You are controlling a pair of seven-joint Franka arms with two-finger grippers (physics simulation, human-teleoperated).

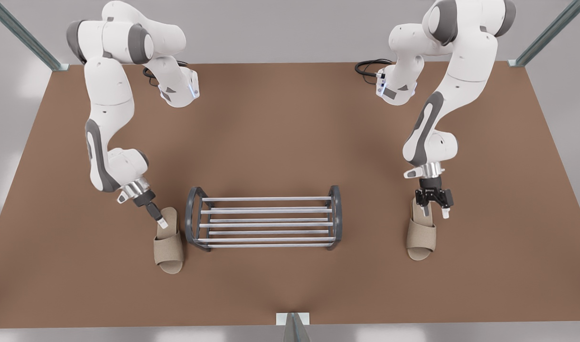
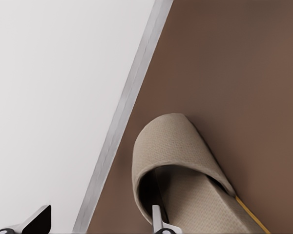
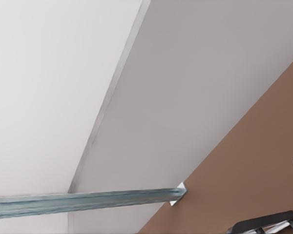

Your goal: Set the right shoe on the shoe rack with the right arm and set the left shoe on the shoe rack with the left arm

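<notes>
Standing at mid-table, the shoe rack (image 1: pixel 266 221) of silver bars between dark arched ends carries nothing. The right wrist view catches one rack corner (image 3: pixel 263 225).

The right shoe (image 1: pixel 169 240), a beige slipper, lies just beside the rack on the front view's left. The right gripper (image 1: pixel 161 222) is tilted onto its heel end, open or closed I cannot tell.

The left shoe (image 1: pixel 420 235) lies well apart on the front view's right. The left gripper (image 1: pixel 435 211) has its fingers spread. The left wrist view shows one finger (image 2: pixel 158 219) on the insole and the other off the shoe's side.
</notes>
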